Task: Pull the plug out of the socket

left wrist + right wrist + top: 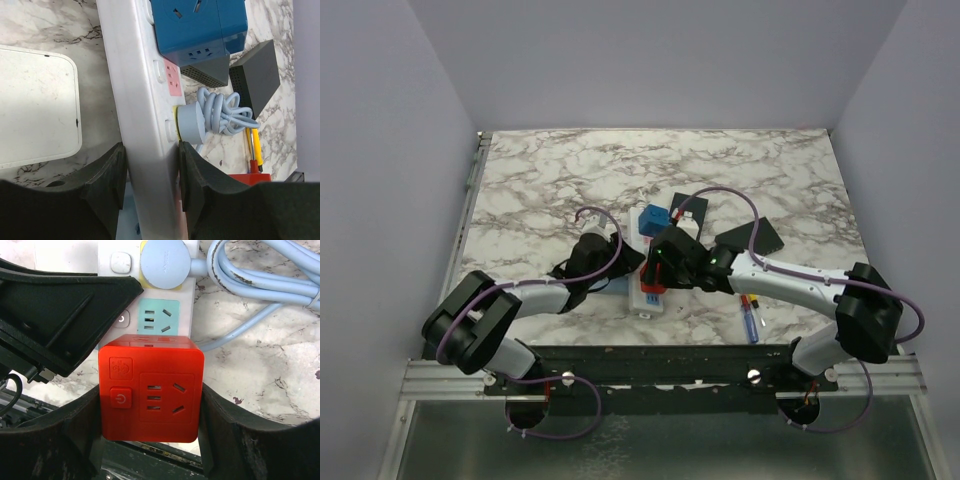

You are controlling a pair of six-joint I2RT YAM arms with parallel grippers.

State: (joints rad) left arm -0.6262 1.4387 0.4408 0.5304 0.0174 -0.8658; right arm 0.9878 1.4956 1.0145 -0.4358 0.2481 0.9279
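Note:
The long white socket strip [647, 298] lies at the table's middle front. My left gripper [150, 175] is shut on its sides, one pad on each long edge. A red cube plug [150, 390] sits over the strip just below a green outlet panel [158, 315]. My right gripper [150, 412] is shut on the red cube, one finger [225, 425] on each side. I cannot tell whether its pins are still in the strip. A blue cube plug [200, 27] and a round light-blue plug [192, 122] are also in the strip.
The light-blue coiled cable [250, 275] lies right of the strip. A white flat box [35, 105] lies on its left, a black box [255, 75] and a yellow screwdriver [255, 145] on its right. Another black flat piece [752, 237] lies further right.

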